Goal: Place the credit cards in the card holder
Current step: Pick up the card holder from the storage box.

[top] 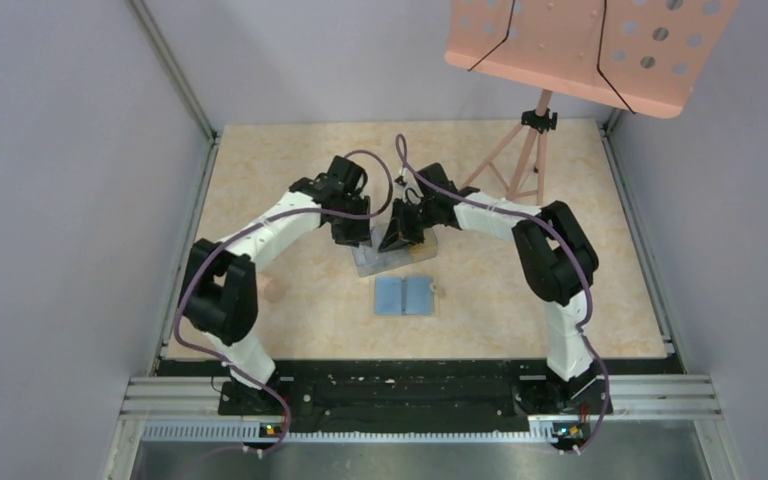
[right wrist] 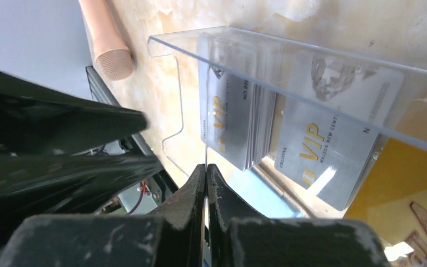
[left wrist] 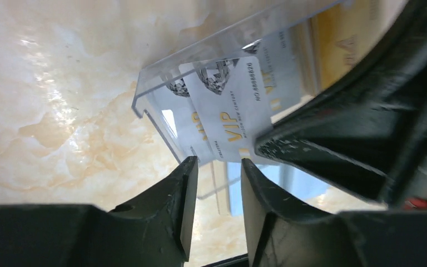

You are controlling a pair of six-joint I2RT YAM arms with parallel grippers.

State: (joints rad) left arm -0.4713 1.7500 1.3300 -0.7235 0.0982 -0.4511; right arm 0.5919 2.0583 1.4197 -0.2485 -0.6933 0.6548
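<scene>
The card holder (top: 404, 295) lies open on the table, light blue inside up; its blue also shows in the left wrist view (left wrist: 289, 183) and the right wrist view (right wrist: 267, 194). Just behind it stands a clear plastic box (top: 396, 258) holding white VIP cards (right wrist: 322, 144) and yellow-orange cards (left wrist: 339, 44). My right gripper (right wrist: 206, 169) is shut on the edge of a white card (left wrist: 225, 108), held over the box. My left gripper (left wrist: 217, 164) is open and empty, its fingers just short of that card and the box end (left wrist: 144, 94).
A peach music stand (top: 580, 40) on a tripod (top: 520, 160) stands at the back right. A peach microphone lies on the table left of the box. Grey walls enclose the table on three sides.
</scene>
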